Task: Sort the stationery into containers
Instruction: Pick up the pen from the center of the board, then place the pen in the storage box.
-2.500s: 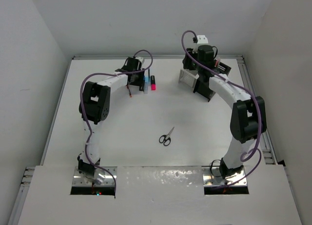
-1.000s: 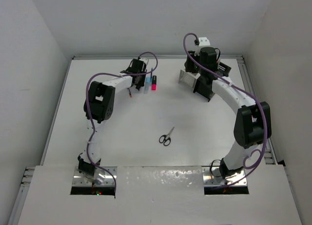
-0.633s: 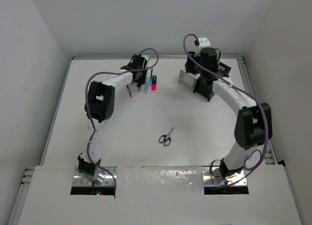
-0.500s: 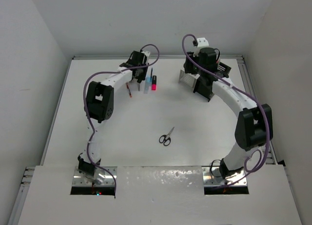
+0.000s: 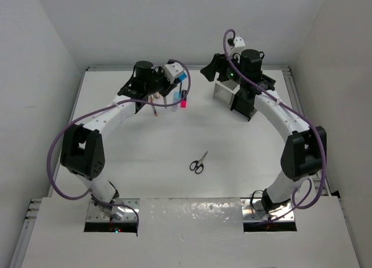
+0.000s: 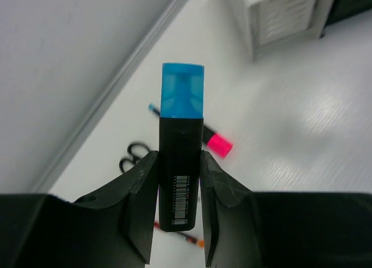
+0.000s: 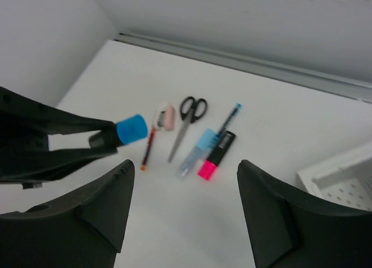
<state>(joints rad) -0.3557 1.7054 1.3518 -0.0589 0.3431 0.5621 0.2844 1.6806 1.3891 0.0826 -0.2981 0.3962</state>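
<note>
— What lies nearest the arm bases?

— A small pair of black-handled scissors (image 5: 197,162). It lies alone on the white table (image 5: 145,152), well apart from everything else.

— And the left gripper?

— The left gripper (image 6: 179,183) is clamped on a black highlighter with a translucent blue cap (image 6: 182,96). Both fingers press the barrel from either side, and the cap points away from the wrist. The highlighter is held up off the table.

— What is beyond it?

— A loose row of stationery lies on the table near the far edge:
- a thin red-and-orange pen (image 7: 147,146)
- a small pinkish piece (image 7: 166,117)
- a second pair of black-handled scissors (image 7: 187,114)
- a pale blue translucent marker (image 7: 196,152)
- a black highlighter with a pink cap (image 7: 214,160)
- a thin blue pen (image 7: 229,120)

— And the containers?

— The white slatted organiser box (image 5: 224,92) stands to the right of that row. The black organiser box (image 6: 351,0) stands right beside it on the side away from the row.

— And the right gripper?

— The right gripper (image 7: 186,175) hangs above the table beside the white box. Its fingers are spread wide, with nothing between them.
</note>
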